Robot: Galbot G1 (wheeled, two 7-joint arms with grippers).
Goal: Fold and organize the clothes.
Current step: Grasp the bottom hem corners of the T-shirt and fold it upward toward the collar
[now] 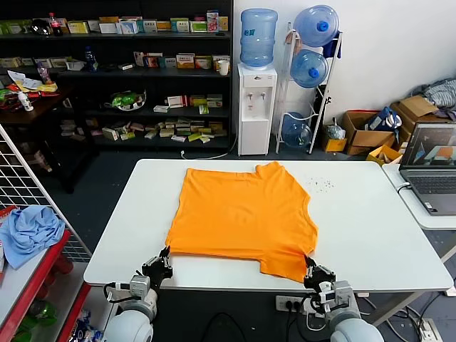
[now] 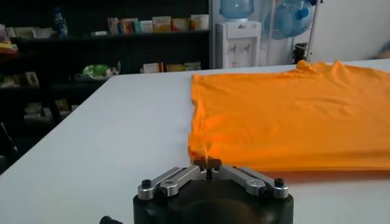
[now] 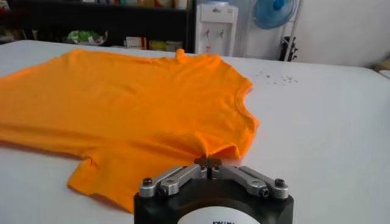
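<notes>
Orange shirt [image 1: 242, 214]: spread at my 12 o'clock, long axis 3–9.
Left pincer [image 1: 165, 252]: mine, clamped on near-left corner.
Right pincer [image 1: 308, 261]: mine, clamped on near-right edge.

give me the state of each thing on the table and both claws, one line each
Orange T-shirt: spread flat on the table, near edge pinched at two spots.
Left claw: shut on the shirt's near left corner.
Right claw: shut on the shirt's near right edge.
White table: bearing the shirt.
</notes>
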